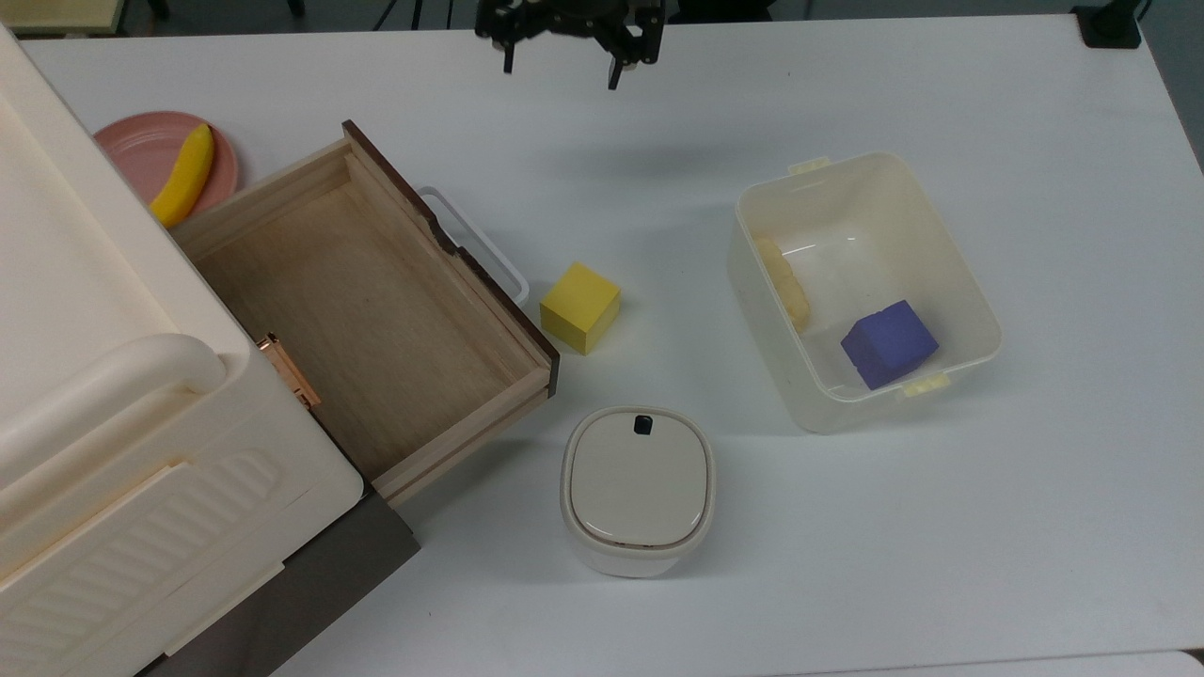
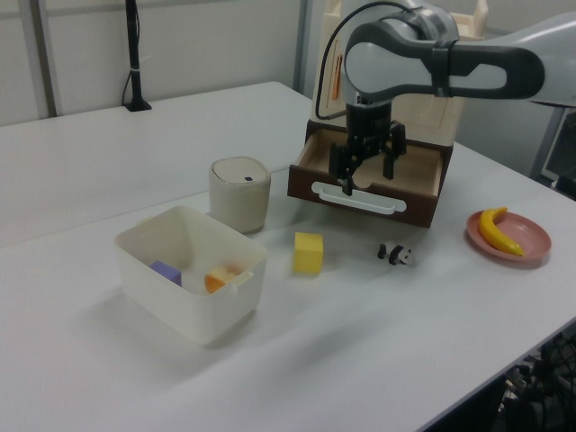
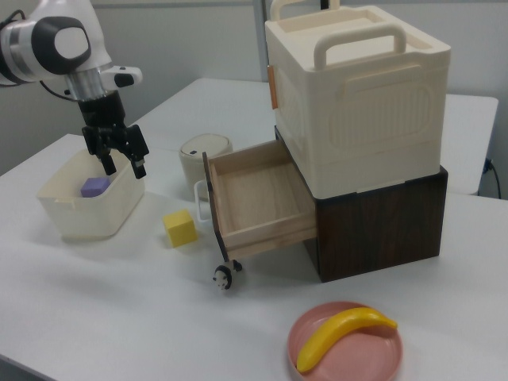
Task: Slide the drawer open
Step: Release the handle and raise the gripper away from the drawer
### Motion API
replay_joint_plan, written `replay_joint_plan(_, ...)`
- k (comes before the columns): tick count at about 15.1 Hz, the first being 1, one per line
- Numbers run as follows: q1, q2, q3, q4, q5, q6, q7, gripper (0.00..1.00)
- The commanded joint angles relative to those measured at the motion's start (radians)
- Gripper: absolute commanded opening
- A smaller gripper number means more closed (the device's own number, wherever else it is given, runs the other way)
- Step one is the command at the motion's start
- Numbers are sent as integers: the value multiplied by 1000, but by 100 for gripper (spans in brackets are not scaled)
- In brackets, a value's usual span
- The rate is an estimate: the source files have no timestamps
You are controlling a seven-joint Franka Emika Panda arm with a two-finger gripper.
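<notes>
Cream plastic makes up the ribbed cabinet body (image 3: 357,95), the biggest thing before me, sitting on a dark wooden base. From that base the drawer (image 1: 357,310) stands pulled far out over the white table (image 1: 941,527), its pale plywood floor bare, so I judge the sliding done. It looks stiff and light, likely to run easily on its rails; the white loop handle (image 1: 475,240) on the dark front panel is the place to take hold, hooked from within. Smaller things lie near: the translucent bin (image 1: 861,291), the lidded pot (image 1: 638,489), the yellow block (image 1: 580,307) just beside the drawer's front. My gripper (image 2: 368,164) hangs well above the table, fingers spread, holding nothing.
</notes>
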State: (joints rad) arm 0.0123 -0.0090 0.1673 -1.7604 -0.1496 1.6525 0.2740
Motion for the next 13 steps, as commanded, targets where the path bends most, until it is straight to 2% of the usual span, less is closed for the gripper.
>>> replay_joint_plan(1, 98, -46, -133, -14, 4, -28, 54, 100)
replay_joint_plan(2, 109, -54, -164, -10, 11, -28, 44, 100)
replay_joint_plan(6, 86, -63, -172, 4, 22, -40, -27, 100)
replay_joint_plan(10, 60, -71, -178, 27, 62, -54, -97, 100)
replay_joint_plan(13, 60, -80, -218, 36, 119, -53, -102, 100)
